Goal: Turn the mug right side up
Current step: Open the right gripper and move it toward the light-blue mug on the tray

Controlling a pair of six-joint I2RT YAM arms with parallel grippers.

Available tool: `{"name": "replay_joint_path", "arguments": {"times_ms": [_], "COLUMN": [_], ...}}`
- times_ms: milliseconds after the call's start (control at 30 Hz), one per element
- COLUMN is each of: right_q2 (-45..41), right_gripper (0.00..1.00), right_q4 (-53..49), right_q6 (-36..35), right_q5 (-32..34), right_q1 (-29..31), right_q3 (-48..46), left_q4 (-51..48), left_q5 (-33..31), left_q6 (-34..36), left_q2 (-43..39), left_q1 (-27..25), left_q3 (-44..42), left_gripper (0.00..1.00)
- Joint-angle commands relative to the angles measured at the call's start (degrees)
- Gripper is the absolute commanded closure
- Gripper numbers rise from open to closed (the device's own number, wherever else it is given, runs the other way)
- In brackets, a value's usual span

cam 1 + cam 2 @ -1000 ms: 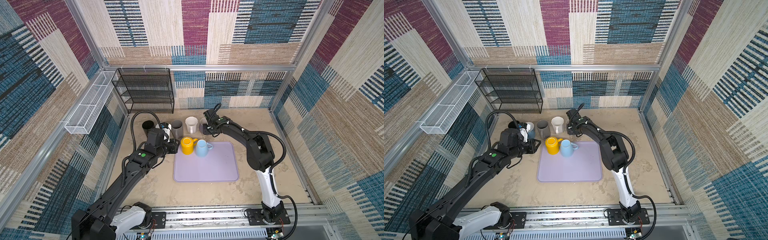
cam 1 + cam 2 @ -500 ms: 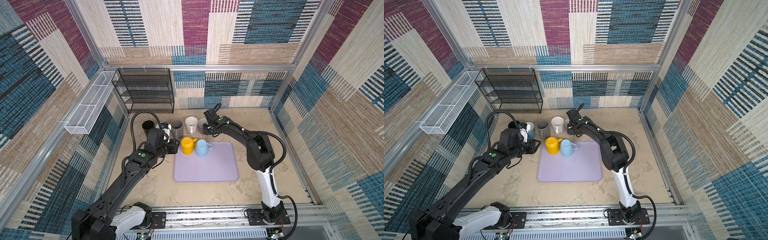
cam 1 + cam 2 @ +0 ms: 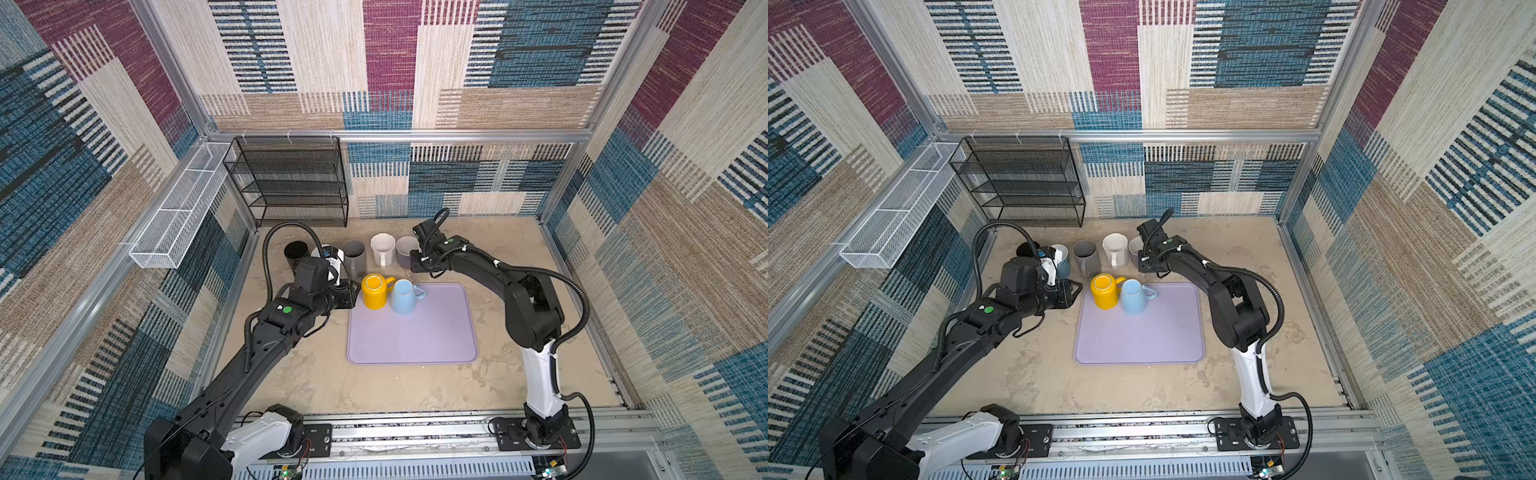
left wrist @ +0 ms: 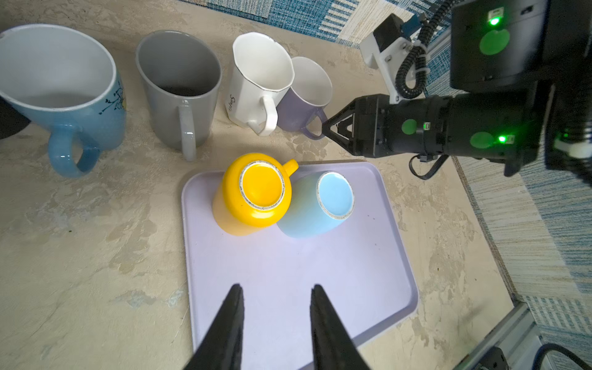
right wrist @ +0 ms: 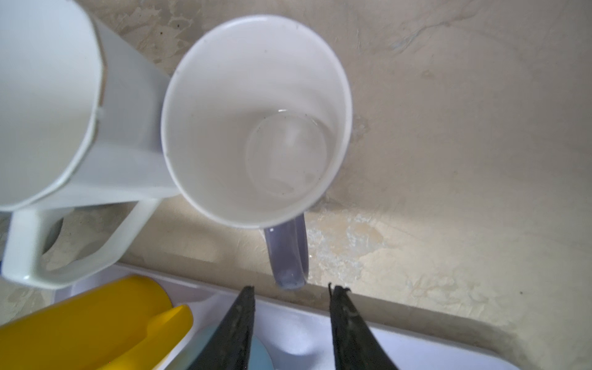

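Observation:
A lavender mug point(image 5: 256, 121) with a white inside stands upright on the table, beside a white mug point(image 3: 382, 249); it shows in both top views point(image 3: 405, 249) point(image 3: 1136, 247). My right gripper point(image 5: 291, 290) is open just in front of its handle point(image 5: 286, 253), touching nothing. On the lilac tray point(image 3: 415, 340) a yellow mug point(image 4: 256, 192) and a light blue mug point(image 4: 320, 205) stand upside down, touching each other. My left gripper point(image 4: 277, 288) hovers open over the tray's bare part, with nothing between its fingers.
Along the back of the table stand a black cup point(image 3: 296, 250), a blue flowered mug point(image 4: 64, 96) and a grey mug point(image 3: 355, 253), all upright. A black mesh rack point(image 3: 291, 183) stands against the back wall. A white wire basket point(image 3: 178, 208) hangs on the left wall.
My right gripper has opened and let go of the lavender mug's handle; the mug stays upright. The left arm has not moved.

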Motion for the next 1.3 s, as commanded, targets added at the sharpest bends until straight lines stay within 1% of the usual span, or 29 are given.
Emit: {"name": "replay_joint_path", "arguments": {"times_ms": [0, 167, 367, 467, 900, 1200, 1267], "right_q2": [-2.7, -6.2, -9.5, -10.9, -15.4, -19.3, -20.1], "right_gripper": [0.58, 0.58, 0.59, 0.62, 0.64, 0.65, 0.65], "right_q4": [3.8, 6.7, 9.2, 11.4, 14.4, 16.0, 16.9], "right_q6": [-0.3, -0.8, -1.1, -2.4, -6.5, -9.2, -9.0], "right_q5": [-1.2, -2.0, -3.3, -5.3, -8.4, -12.6, -12.1], "right_q1": [0.0, 0.0, 0.1, 0.1, 0.3, 1.0, 1.6], "right_q3": [-3.3, -10.3, -15.7, -18.1, -25.3, -30.5, -32.1], "left_q4": [0.1, 0.2, 0.4, 0.3, -1.6, -1.8, -1.8], "left_q5": [0.9, 1.5, 1.9, 2.1, 3.1, 3.1, 3.1], "left_q6": [-0.9, -1.7, -2.4, -2.8, -2.4, -1.9, -1.7], "left_q2": [0.0, -0.2, -0.2, -0.3, -0.2, 0.1, 0.1], "left_q1": [0.0, 0.0, -0.1, -0.1, -0.1, -0.2, -0.2], "left_q3": [0.1, 0.0, 0.0, 0.0, 0.6, 0.6, 0.6], "left_gripper": [0.68, 0.68, 0.68, 0.68, 0.68, 0.68, 0.68]}}
